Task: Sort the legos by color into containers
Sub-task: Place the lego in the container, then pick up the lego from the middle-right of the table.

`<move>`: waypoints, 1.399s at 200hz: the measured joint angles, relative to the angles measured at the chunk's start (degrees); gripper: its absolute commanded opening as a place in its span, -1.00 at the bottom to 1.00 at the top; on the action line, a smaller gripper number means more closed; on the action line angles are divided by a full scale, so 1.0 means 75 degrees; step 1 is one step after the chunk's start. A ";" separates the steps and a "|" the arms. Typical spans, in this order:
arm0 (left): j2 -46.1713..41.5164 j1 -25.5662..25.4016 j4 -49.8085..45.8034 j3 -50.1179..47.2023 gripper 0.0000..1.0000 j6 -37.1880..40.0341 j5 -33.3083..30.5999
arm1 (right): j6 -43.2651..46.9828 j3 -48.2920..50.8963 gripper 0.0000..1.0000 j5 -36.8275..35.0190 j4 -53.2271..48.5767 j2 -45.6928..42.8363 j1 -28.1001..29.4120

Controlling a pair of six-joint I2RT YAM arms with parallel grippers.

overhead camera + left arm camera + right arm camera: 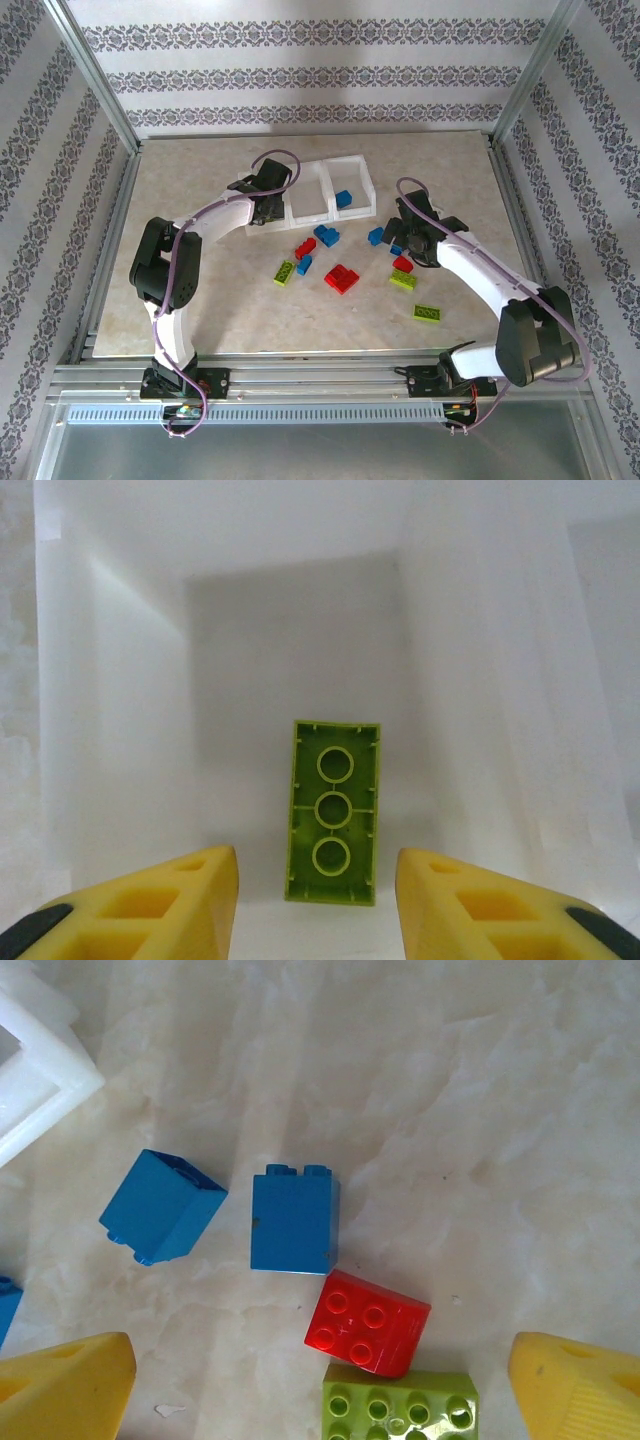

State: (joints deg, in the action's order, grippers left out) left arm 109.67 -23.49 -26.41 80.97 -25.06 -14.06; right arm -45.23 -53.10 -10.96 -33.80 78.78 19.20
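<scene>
Overhead, three red, three lime and four blue legos (342, 278) lie loose before the containers (326, 188) — another blue in the right bin (371, 195). Left wrist: left gripper (316, 870) open, an upturned lime brick (333, 825) on a bin floor, long axis pointing away. Right wrist: right gripper (325, 1400) open above two blue, one red — lime cut off.

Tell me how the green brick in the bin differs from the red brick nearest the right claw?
The green brick is long and lies underside up, showing three hollow tubes; the red brick is square and studs-up, four studs. Green sits inside the white bin, red on the table. Both lie ungripped.
</scene>
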 measured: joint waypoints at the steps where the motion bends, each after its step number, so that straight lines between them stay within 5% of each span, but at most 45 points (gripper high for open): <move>1: 0.0000 0.0000 0.0000 0.0000 -0.02 0.0000 0.0003 | -0.0003 0.0000 0.87 0.0003 0.0000 0.0006 0.0000; 55: -0.0286 0.0000 -0.0003 -0.0015 0.12 0.0000 0.0012 | 0.0017 -0.0026 0.77 0.0154 0.0026 0.0449 -0.0038; 120: -0.1903 0.0000 0.0102 -0.0740 1.00 -0.0140 0.0248 | 0.0032 -0.0504 0.71 0.0326 0.0032 0.1043 -0.0047; 280: -0.5575 0.0000 0.0863 -0.4217 0.99 -0.0522 0.0358 | 0.0428 -0.1303 0.23 0.0527 -0.0035 0.2600 -0.0294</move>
State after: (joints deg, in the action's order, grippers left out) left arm 67.85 -23.49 -19.94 49.34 -28.97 -11.38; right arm -42.02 -62.87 -7.01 -34.06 98.28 16.99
